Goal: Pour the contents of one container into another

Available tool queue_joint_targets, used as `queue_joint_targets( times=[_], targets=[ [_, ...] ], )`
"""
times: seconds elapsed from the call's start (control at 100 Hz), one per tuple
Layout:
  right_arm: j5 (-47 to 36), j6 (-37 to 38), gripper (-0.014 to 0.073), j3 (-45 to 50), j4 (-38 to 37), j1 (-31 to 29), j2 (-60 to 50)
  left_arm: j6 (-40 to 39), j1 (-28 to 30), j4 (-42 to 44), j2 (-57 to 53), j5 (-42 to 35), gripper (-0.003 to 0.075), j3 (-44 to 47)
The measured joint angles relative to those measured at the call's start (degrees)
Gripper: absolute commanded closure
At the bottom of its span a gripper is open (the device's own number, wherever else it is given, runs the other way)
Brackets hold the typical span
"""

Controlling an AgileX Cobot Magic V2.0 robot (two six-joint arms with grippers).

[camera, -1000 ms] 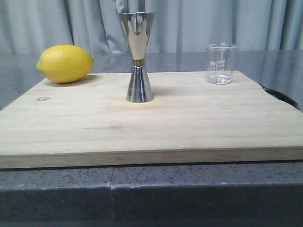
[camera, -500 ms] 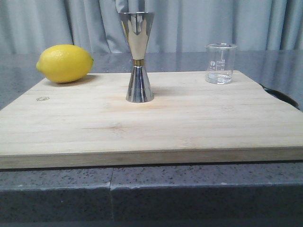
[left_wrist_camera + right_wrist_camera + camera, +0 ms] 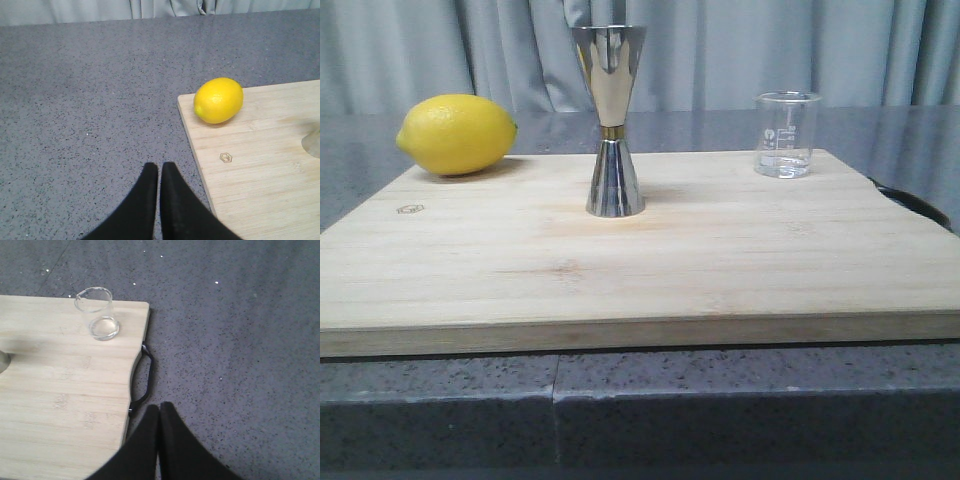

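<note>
Beaker [image 3: 786, 135]: sits upright at the far right corner of the cutting board [image 3: 620, 270], a little clear liquid in the bottom by the look of it, nothing touching it.
Jigger [image 3: 612, 120]: stands upright near the middle of the board, well left of the beaker, open cone facing up.
Right gripper [image 3: 159, 412]: fingers pressed together, holding nothing, hovering off the board's right edge near the black handle [image 3: 142, 382].
Left gripper [image 3: 160, 172]: also closed up and empty, over the grey countertop [image 3: 85, 100] just left of the board, lemon [image 3: 218, 100] further out.
Step in hand: honestly nothing is grabbed yet, so I'd say it's the reach for the beaker, and the right arm is the closer one.
Doing it well: spread the fingers first, come in level, pinch the glass mid-wall and not at the rim, keep the lip pointed toward the jigger. That jigger looks tippy on its narrow foot, so no bumping it.
Hard to tell: exact liquid level is tough to read through clear glass, and neither arm shows in the front view.
Cut off: both wrist views only catch a sliver of the jigger's base at the frame edge.
</note>
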Motion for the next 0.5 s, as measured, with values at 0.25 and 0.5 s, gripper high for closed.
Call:
queue_joint_targets(
  times=[0.25,0.5],
  targets=[
    [0.0,0.0,0.0665,0.0,0.0,0.0,0.0,0.0,0.0,0.0,0.0,-0.3,0.0739,0.1],
    [0.0,0.0,0.0665,0.0,0.0,0.0,0.0,6.1,5.6,-4.7,-5.9,-8.0,0.0739,8.4]
  ],
)
